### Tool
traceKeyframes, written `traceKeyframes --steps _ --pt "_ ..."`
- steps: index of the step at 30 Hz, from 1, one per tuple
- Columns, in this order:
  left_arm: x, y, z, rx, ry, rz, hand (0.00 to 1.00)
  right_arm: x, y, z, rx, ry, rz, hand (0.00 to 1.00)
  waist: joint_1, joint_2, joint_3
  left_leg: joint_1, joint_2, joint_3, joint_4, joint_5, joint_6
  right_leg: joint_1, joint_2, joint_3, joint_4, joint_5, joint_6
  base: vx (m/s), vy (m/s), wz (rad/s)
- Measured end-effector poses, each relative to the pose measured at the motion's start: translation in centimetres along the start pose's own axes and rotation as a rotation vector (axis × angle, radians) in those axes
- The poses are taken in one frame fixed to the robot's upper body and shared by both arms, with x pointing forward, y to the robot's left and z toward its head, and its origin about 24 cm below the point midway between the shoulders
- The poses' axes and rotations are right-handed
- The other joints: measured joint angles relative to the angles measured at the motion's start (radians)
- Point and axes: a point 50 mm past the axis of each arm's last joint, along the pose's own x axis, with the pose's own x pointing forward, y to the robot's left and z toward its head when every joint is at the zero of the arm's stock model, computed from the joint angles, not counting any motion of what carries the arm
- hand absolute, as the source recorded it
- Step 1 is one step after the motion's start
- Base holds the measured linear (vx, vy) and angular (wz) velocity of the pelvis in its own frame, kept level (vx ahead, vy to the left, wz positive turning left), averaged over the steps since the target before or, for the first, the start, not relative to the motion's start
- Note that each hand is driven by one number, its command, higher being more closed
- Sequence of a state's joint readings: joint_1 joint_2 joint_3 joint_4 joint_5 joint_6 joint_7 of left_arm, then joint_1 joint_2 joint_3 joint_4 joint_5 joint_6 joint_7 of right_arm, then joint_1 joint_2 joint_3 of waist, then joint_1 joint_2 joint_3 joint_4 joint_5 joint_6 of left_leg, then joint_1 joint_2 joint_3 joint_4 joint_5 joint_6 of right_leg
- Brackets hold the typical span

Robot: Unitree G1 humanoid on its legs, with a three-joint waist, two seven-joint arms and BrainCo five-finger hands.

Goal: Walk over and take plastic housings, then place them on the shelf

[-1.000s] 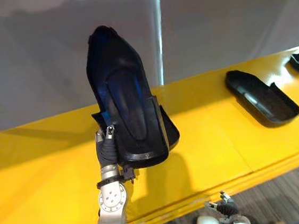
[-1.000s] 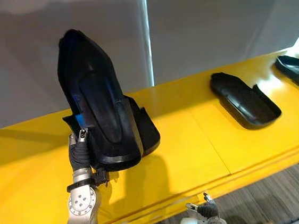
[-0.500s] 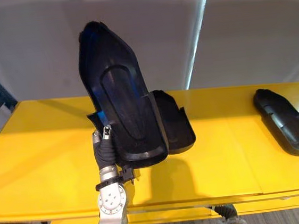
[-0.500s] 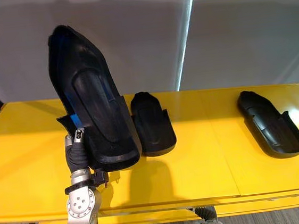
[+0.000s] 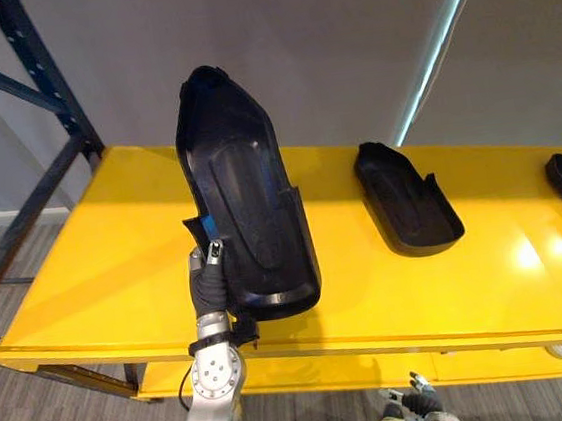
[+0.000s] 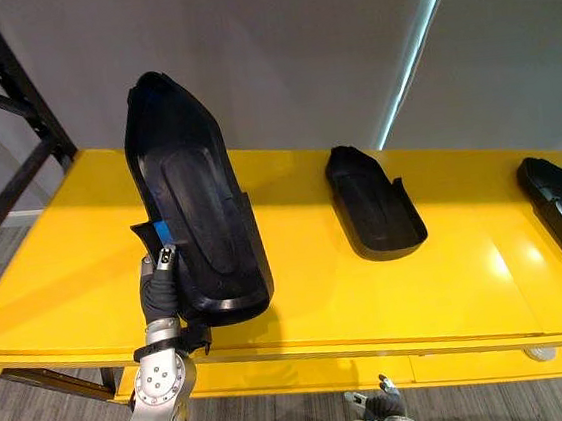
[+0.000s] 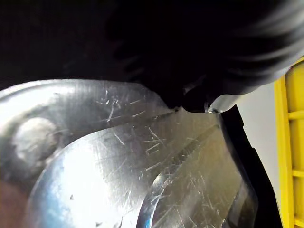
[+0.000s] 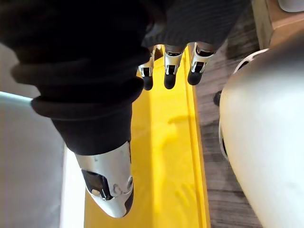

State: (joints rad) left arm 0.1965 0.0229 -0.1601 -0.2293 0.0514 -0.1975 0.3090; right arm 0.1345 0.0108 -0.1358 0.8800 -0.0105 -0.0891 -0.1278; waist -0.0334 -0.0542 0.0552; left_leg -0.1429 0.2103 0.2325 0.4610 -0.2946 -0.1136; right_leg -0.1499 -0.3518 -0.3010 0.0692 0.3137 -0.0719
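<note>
A black housing (image 5: 246, 214) is gripped upright by the left hand (image 5: 209, 278), above the yellow table (image 5: 97, 275) at 9 o'clock from a second housing (image 5: 405, 197), probably for carrying; the right hand (image 8: 166, 71) is hung loose.

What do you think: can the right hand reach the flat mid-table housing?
Probably yes. The right hand hangs open and empty by the table's front edge, bare tabletop surrounds the flat housing, and the left hand's upright housing stands aside.
</note>
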Motion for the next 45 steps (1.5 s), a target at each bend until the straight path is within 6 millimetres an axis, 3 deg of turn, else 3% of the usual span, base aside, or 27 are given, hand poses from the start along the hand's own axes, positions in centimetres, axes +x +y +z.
traceKeyframes --steps 1,2,3,4,5,6,7,9,16,21,29,38,45 --pt "0.0 0.1 0.0 0.001 0.001 0.005 1.0 0.4 0.1 1.1 -0.011 -0.029 0.008 0.0 -0.004 0.018 0.028 0.038 -0.006 0.055 -0.044 0.005 0.035 -0.039 0.008 0.01 0.137 -0.087 0.055 -0.16 0.212 -0.72" --pt "-0.1 -0.1 -0.1 -0.007 0.009 0.003 1.0 0.4 0.2 1.6 -0.018 -0.054 0.014 0.0 -0.005 0.033 0.042 0.057 -0.005 0.082 -0.06 0.011 0.049 -0.064 0.058 0.049 0.335 -0.272 0.144 -0.2 0.201 -0.69" --pt "-0.2 -0.2 -0.1 -0.013 0.011 0.004 1.0 0.3 0.2 1.5 -0.017 -0.055 0.016 0.0 -0.005 0.032 0.042 0.072 -0.007 0.088 -0.069 0.012 0.053 -0.064 0.094 0.068 0.4 -0.349 0.151 -0.18 0.166 -0.54" --pt "-0.1 -0.3 0.1 -0.023 0.006 0.004 1.0 0.1 0.3 1.3 -0.013 -0.054 0.019 0.0 -0.006 0.027 0.039 0.087 -0.017 0.099 -0.08 0.014 0.06 -0.053 0.171 0.11 0.471 -0.466 0.151 -0.14 0.076 -0.31" --pt "-0.1 -0.6 0.2 -0.03 0.0 -0.005 1.0 0.0 0.5 1.2 -0.009 -0.051 0.021 0.0 -0.01 0.024 0.037 0.089 -0.026 0.099 -0.084 0.011 0.065 -0.036 0.223 0.141 0.472 -0.53 0.15 -0.07 0.047 -0.21" --pt "-0.1 -1.1 0.3 -0.038 -0.005 -0.03 1.0 -0.2 0.5 0.7 -0.005 -0.037 0.021 0.0 -0.007 0.008 0.026 0.09 -0.059 0.097 -0.105 0.019 0.07 -0.011 0.267 0.18 0.415 -0.592 0.117 -0.03 0.024 0.01" --pt "-0.2 -1.4 0.4 -0.042 -0.006 -0.041 1.0 -0.2 0.5 0.5 -0.005 -0.033 0.02 0.0 -0.007 0.0 0.022 0.084 -0.071 0.095 -0.11 0.024 0.071 0.007 0.276 0.199 0.373 -0.612 0.09 -0.02 0.008 0.12" --pt "-0.4 -2.5 0.5 -0.052 0.001 -0.075 1.0 -0.4 -0.2 0.4 0.004 -0.036 0.001 0.0 -0.009 0.032 0.028 0.09 -0.075 0.073 -0.14 0.057 0.067 0.039 0.283 0.178 0.321 -0.575 0.091 -0.01 0.007 0.28" --pt "0.1 -1.6 2.1 -0.051 -0.075 -0.041 1.0 -0.8 0.8 0.6 0.036 -0.057 0.013 0.0 -0.001 0.02 0.008 0.134 -0.052 0.079 -0.195 0.085 0.046 0.109 0.321 0.166 0.208 -0.517 0.076 0.04 -0.025 0.0" --pt "0.0 -1.5 2.0 -0.051 -0.066 -0.038 1.0 -0.8 0.8 0.5 0.03 -0.055 0.017 0.0 0.022 0.018 -0.009 0.163 -0.055 0.116 -0.252 0.116 0.053 0.14 0.33 0.195 0.115 -0.448 0.08 0.01 0.051 -0.16" --pt "0.2 -0.6 1.4 0.005 -0.049 0.0 1.0 -1.1 0.7 -0.3 0.012 -0.037 0.018 0.0 0.022 0.018 -0.019 0.175 -0.058 0.135 -0.277 0.127 0.058 0.171 0.336 0.217 0.031 -0.397 0.085 -0.06 0.011 -0.09" --pt "3.2 3.0 -1.9 0.198 0.074 0.16 1.0 -1.6 -0.1 -1.7 -0.01 0.0 0.006 0.0 0.017 0.023 -0.053 0.207 -0.073 0.143 -0.377 0.187 0.046 0.183 0.347 0.232 -0.038 -0.349 0.079 -0.04 -0.019 -0.05" --pt "3.5 5.6 -5.3 0.338 0.246 0.223 1.0 -1.4 0.0 -1.4 -0.034 -0.005 0.029 0.0 -0.008 0.029 -0.057 0.234 -0.093 0.157 -0.464 0.24 0.048 0.18 0.351 0.246 -0.071 -0.32 0.084 0.0 -0.005 -0.04"
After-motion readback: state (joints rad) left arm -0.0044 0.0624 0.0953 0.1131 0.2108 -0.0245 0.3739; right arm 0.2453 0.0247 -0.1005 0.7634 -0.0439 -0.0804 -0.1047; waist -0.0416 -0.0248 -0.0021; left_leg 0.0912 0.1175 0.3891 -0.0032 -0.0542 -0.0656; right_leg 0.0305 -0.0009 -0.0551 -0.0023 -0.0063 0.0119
